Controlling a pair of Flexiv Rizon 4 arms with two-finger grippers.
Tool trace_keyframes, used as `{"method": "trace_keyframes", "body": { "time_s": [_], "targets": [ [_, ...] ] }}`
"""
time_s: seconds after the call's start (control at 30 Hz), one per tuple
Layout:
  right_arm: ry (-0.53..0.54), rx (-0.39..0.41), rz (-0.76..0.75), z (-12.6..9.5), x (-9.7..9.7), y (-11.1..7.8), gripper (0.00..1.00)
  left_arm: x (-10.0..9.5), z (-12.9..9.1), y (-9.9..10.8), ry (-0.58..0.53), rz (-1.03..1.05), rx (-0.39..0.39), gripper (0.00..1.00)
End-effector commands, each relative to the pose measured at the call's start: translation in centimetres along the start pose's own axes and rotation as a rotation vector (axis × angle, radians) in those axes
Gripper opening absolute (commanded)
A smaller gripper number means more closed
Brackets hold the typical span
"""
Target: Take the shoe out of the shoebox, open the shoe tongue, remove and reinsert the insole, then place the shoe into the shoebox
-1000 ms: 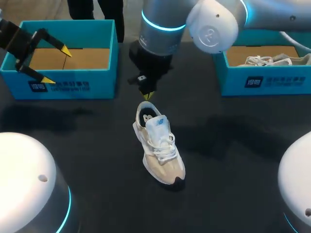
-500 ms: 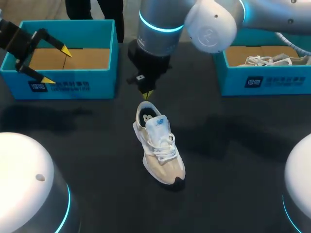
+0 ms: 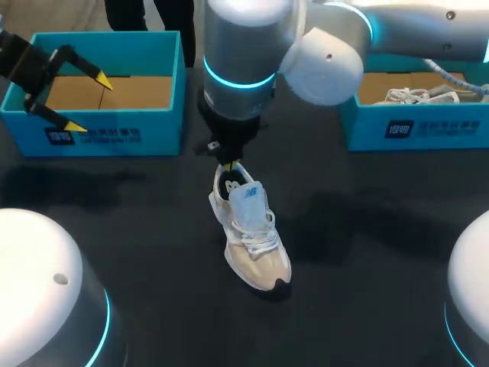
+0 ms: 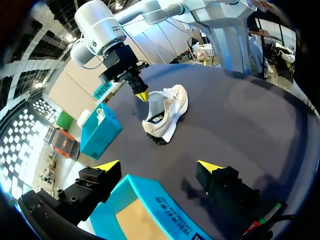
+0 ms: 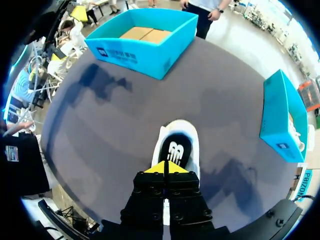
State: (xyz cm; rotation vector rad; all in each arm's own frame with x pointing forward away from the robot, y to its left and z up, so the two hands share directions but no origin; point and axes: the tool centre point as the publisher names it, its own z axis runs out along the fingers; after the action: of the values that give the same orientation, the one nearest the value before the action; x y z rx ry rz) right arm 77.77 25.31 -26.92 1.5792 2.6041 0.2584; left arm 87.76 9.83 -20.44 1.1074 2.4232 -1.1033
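At the left, the left gripper (image 3: 86, 101) hangs over the bright blue cardboard shoebox (image 3: 164, 130) with its brown floor bare, its yellow-tipped fingers spread wide and holding nothing. It is well apart from the work and is best left there. In the middle of the dark matte table (image 3: 367, 229) the cream and white lace-up sneaker (image 3: 252, 229) stands upright on its sole, out of either box, with its heel toward the far side and its toe toward the robot. The right gripper (image 5: 165, 168) points straight down at the heel opening, its two yellow tips pressed together with nothing between them, just over the black insole with a white logo (image 5: 174, 150). Whether the tips already touch the insole is hard to tell from these views. The step in hand looks like work on the insole at the heel, either starting to lift it out or seating it back. To lift it, the fingers would need to part a little and come down with one tip against the inner heel wall, so the insole's rear edge lies between them before they close. The pull should then go up and back along the shoe rather than straight up, since nothing pins the light shoe and it could tip or drag. To seat it, a gentle downward press at the heel should do. The white tongue (image 3: 248, 195) stands raised ahead of the opening and the laces (image 3: 260, 233) look loose, so the path is free. At the right, a second blue cardboard shoebox (image 3: 412, 126) holds another pale shoe (image 3: 420, 94).
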Motion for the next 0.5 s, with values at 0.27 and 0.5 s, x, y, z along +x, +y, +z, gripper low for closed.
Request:
{"method": "trace_keyframes", "body": {
  "time_s": [0.27,0.5],
  "targets": [
    [-0.002,0.115,0.029,3.2,-1.1,-1.0,0.00,0.0,0.0,0.0,0.002,0.000,-0.002,1.00],
    [0.032,0.158,0.062,4.7,-1.5,-2.1,0.00,0.0,0.0,0.0,0.002,0.000,-0.002,1.00]
  ]
}}
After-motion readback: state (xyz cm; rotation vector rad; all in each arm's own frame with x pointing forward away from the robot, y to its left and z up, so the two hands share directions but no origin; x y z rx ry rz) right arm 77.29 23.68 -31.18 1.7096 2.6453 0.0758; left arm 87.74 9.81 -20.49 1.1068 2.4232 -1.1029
